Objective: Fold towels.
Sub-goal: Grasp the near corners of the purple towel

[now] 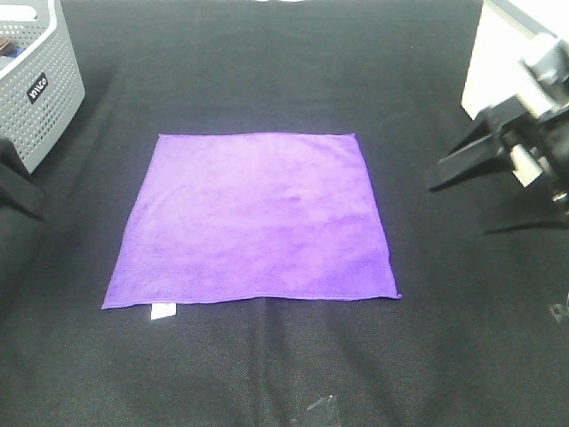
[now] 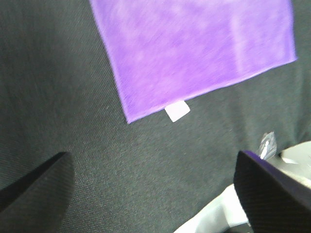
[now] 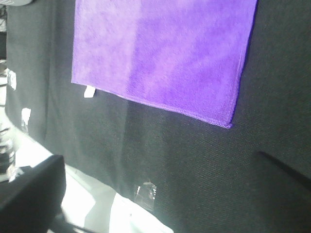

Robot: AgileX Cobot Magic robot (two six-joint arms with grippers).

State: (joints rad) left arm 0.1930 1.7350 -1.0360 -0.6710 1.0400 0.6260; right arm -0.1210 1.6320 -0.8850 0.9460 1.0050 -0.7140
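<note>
- The towel (image 1: pixel 253 218) lies flat and fully spread in the middle of the counter (image 1: pixel 267 374), a little nearer the left edge than the right.
- It is a single layer. All four edges are open to view and no corner is turned over.
- Its tag (image 1: pixel 163 310) sticks out from the near edge, just beside the near-left corner of the towel.
- No fold is made yet. By my reading the task is at its very start, and every fold is left to do.
- Nothing touches the towel; both grippers are off it.
- The left gripper (image 2: pixel 151 155) hangs over bare counter toward the near-left corner, with its fingers spread wide and nothing between them. The tagged corner is the part of the towel nearest to it.
- The right gripper (image 3: pixel 159 156) is out near the right edge, apart from the towel. Its fingers are spread too and hold nothing.
- A first fold would likely need each gripper to come down on a towel corner on its own side.
- A grey basket (image 1: pixel 44 89) stands at the far-left corner, apart from the towel.
</note>
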